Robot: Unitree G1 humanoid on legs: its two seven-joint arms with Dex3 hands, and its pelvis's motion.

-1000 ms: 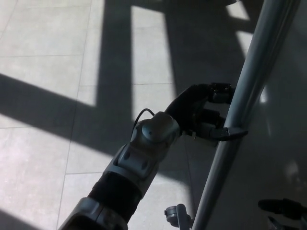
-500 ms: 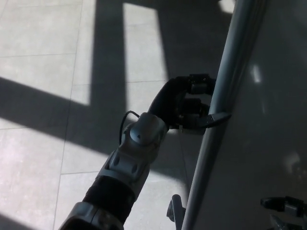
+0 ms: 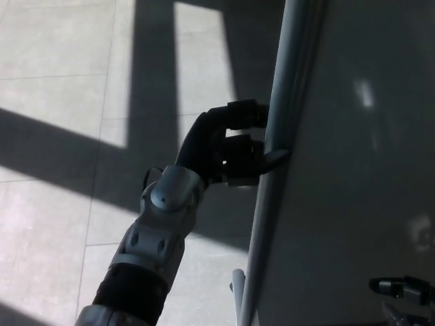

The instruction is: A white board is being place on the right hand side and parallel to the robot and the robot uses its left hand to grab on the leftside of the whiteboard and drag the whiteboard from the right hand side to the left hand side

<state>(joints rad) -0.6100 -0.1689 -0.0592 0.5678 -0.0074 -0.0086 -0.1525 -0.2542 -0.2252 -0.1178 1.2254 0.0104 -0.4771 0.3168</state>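
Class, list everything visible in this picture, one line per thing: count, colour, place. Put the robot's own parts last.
Whiteboard: one, grey-white in shade, filling the right half, its pale frame edge running from top centre down to bottom centre.
Floor: one, light tiles crossed by dark shadow bands, left half.
Small pale part: one, grey, at the board's foot, bottom centre; too little shows to say what it is.
Left arm: one, silver and black, rising from bottom left.
Left hand: one, black, closed on the whiteboard's left edge.
Right hand: one, black, bottom right corner, only partly in view.
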